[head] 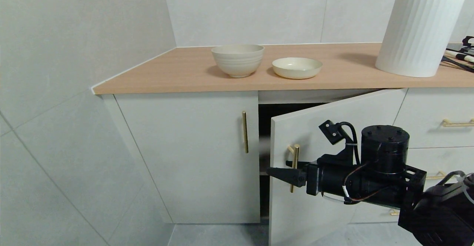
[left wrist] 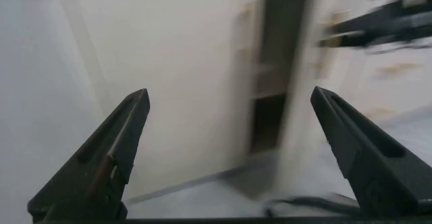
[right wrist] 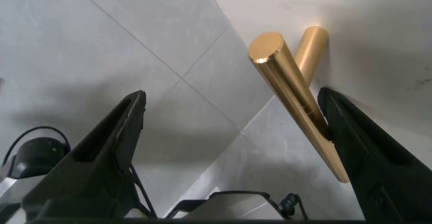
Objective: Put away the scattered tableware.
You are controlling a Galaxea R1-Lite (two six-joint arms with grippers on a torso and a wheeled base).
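The right gripper was spread wide at the handle of the half-open door. The left gripper gaped too. The bowl and dish stood side by side on the counter. Opening the cupboard seemed the step in hand; next, I'd judge, the door needed swinging wider.

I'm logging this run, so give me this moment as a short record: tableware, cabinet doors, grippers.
bowl: upright on the countertop
dish: on the countertop beside the bowl, not touching it
left cabinet door: shut
right cabinet door: partly open
right gripper: open, at the brass handle of the right cabinet door
left gripper: open, holding nothing
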